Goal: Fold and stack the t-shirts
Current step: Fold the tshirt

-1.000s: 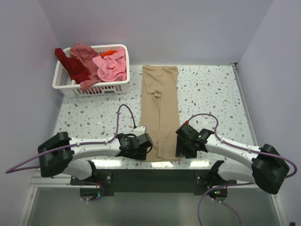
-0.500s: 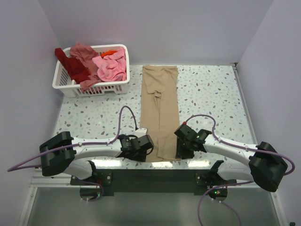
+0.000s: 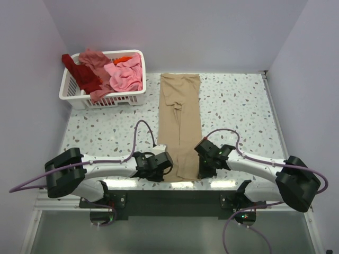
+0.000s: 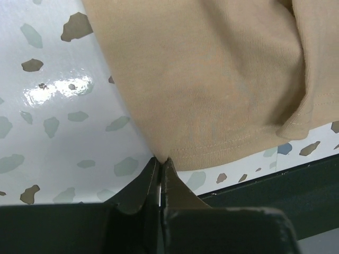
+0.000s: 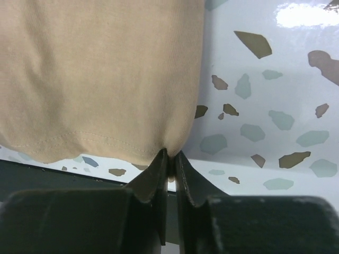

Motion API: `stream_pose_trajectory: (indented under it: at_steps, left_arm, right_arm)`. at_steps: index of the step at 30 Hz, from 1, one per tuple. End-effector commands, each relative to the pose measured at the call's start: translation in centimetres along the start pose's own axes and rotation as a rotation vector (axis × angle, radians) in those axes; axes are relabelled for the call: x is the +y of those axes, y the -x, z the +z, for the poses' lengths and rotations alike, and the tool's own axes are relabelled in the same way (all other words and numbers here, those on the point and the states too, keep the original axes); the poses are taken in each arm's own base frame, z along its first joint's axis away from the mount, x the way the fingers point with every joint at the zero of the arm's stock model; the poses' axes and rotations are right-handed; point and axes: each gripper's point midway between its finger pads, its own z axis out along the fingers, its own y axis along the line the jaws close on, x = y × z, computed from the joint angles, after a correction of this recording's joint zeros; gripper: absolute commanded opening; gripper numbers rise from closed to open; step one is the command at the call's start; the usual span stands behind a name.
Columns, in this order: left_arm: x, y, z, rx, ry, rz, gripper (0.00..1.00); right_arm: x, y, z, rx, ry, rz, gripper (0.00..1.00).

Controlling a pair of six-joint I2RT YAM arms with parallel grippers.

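Note:
A tan t-shirt [image 3: 180, 124] lies folded into a long narrow strip down the middle of the table. My left gripper [image 3: 165, 168] is shut on its near left hem corner; in the left wrist view the left gripper [image 4: 160, 160] pinches the tan t-shirt [image 4: 212, 79]. My right gripper [image 3: 202, 170] is shut on the near right hem corner, seen close in the right wrist view as the right gripper [image 5: 170, 154] biting the tan t-shirt [image 5: 100, 74]. Pink, salmon, dark red and orange t-shirts [image 3: 114, 71] are heaped in the white basket [image 3: 100, 98].
The basket stands at the back left of the speckled table [image 3: 238, 111]. The table's near edge [image 3: 185, 185] runs just below the shirt's hem. Walls close in on the left, back and right.
Both grippers have gone from open to shut on the tan shirt's near hem corners. The right gripper shifted slightly left toward the shirt.

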Motion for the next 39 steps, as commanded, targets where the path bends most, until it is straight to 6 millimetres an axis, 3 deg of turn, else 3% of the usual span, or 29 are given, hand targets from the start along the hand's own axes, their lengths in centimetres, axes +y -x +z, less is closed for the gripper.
stream_pose_trajectory:
  at_steps: [1,3,8,12,13,18,23,27,35,36,39]
  left_arm:
    - [-0.5,-0.1,0.1,0.002,-0.015,0.004,0.00]
    - [-0.9,0.5,-0.4,-0.014,-0.027,-0.002,0.00]
    - [-1.8,2.2,-2.1,-0.059,-0.037,0.002,0.00]
    - [-3.4,4.7,-3.8,-0.101,-0.056,-0.002,0.00]
    - [-3.3,5.0,-4.1,-0.100,-0.052,-0.004,0.00]
    - [-2.5,8.0,-4.8,-0.131,-0.033,-0.040,0.00]
    - [-1.5,11.7,-4.5,-0.177,-0.041,-0.063,0.00]
    - [-1.9,15.3,-3.9,-0.206,-0.031,-0.040,0.00]
    - [1.1,22.0,-1.0,-0.204,0.112,-0.045,0.00]
    - [1.1,23.2,-1.1,-0.219,0.110,-0.054,0.00]
    - [1.9,25.7,-0.2,-0.226,0.131,-0.064,0.00]
  right_arm:
    - [1.3,0.5,-0.2,-0.008,0.033,-0.024,0.08]
    - [1.2,0.6,-0.5,-0.014,0.027,-0.030,0.00]
    - [1.4,1.6,-2.0,-0.043,0.002,-0.047,0.00]
    - [2.2,3.5,-3.6,-0.088,-0.037,-0.067,0.00]
    - [3.0,4.7,-4.3,-0.119,-0.035,-0.072,0.00]
    - [3.2,7.0,-5.2,-0.137,-0.089,-0.091,0.00]
    - [3.5,10.2,-5.1,-0.151,-0.097,-0.070,0.00]
    - [4.1,12.3,-4.5,-0.152,-0.114,-0.080,0.00]
    - [5.2,18.4,-3.5,-0.181,-0.159,-0.069,0.00]
    - [5.0,18.8,-2.5,-0.163,-0.179,-0.065,0.00]
    - [5.3,22.0,-2.4,-0.187,-0.188,-0.041,0.00]
